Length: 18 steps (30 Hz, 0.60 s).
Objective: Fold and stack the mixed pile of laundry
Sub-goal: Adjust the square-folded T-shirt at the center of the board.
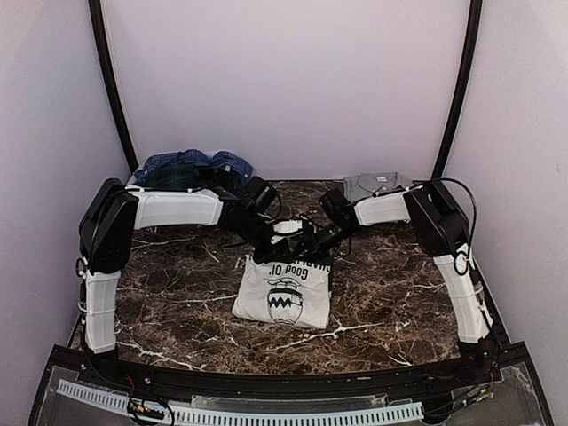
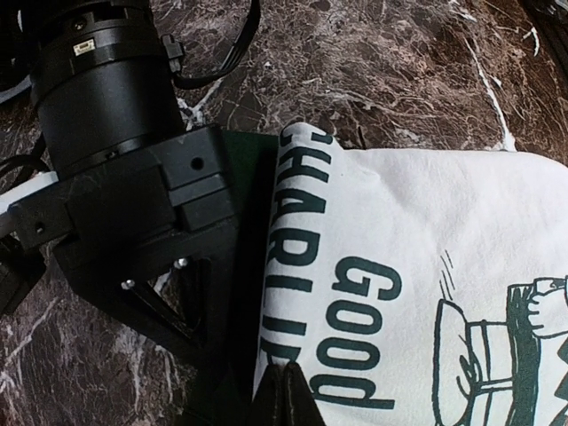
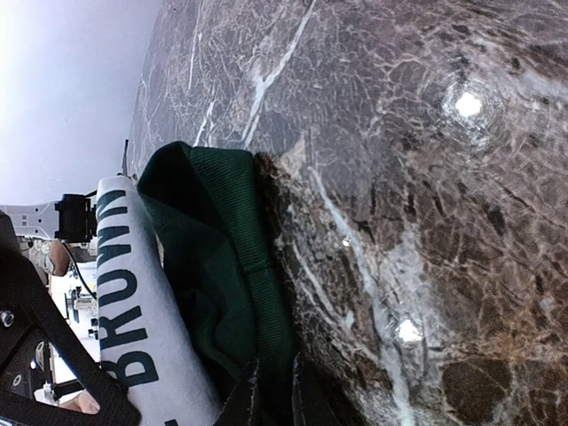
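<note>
We see the white tee [image 1: 284, 293] lying print-up near the middle of the dark marble table [image 1: 169, 293], gathered into a compact shape with its black lettering towards the far side and the cartoon print towards the arm bases. Both arms reach inward and meet at the tee's far edge. The left gripper [image 2: 284, 386] has its fingers pressed together on the rolled white edge of the tee, right at the lettering, so we read it as pinching the cloth. Its wrist view also shows the black body of the other arm just beside that edge. The right gripper [image 3: 273, 395] has its fingers set narrow, with a fold of the dark green sleeve [image 3: 222, 266] caught between them; the sleeve lies bunched on the marble, touching the white body of the tee. The rest of the laundry sits apart from this: a blue checked shirt [image 1: 169, 162] and a dark green tartan shirt [image 1: 185, 176] are heaped together at the far left corner, and a grey folded garment [image 1: 377, 185] lies at the far right, behind the right arm.
</note>
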Each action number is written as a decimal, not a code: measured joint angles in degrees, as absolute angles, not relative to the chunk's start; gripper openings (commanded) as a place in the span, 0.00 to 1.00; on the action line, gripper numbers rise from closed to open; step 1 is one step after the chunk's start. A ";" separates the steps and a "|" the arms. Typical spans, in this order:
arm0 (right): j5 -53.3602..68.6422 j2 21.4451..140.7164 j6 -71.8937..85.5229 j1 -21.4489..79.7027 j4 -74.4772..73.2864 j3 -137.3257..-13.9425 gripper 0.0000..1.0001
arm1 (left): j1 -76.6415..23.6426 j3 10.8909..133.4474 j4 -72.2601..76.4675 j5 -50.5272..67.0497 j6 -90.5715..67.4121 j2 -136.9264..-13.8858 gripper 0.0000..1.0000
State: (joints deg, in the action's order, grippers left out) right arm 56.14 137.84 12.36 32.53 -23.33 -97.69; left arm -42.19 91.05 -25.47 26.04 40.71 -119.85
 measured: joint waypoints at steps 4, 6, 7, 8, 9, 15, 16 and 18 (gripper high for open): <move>57.06 138.21 12.23 32.53 -23.07 -97.69 0.10 | -42.17 91.05 -23.57 25.28 40.73 -119.83 0.00; 57.43 138.34 12.23 32.53 -22.87 -97.69 0.10 | -42.17 91.05 -22.63 24.97 40.73 -119.74 0.00; 57.54 138.39 12.21 32.53 -22.83 -97.69 0.09 | -42.15 91.05 -22.22 24.84 40.75 -119.66 0.00; 57.71 138.47 12.16 32.53 -22.76 -97.69 0.09 | -42.11 91.02 -21.76 24.64 40.77 -119.42 0.00; 58.00 138.58 12.10 32.53 -22.72 -97.69 0.09 | -42.02 91.00 -21.30 24.49 40.82 -119.17 0.00; 58.30 138.67 11.86 32.53 -22.70 -97.69 0.08 | -41.30 90.78 -17.37 24.05 41.34 -117.82 0.00; 58.30 138.67 11.84 32.53 -22.70 -97.69 0.08 | -41.21 90.43 -16.47 23.94 41.43 -117.75 0.00; 58.30 138.67 11.79 32.53 -22.72 -97.69 0.10 | -41.06 89.36 -14.76 23.70 41.69 -117.71 0.00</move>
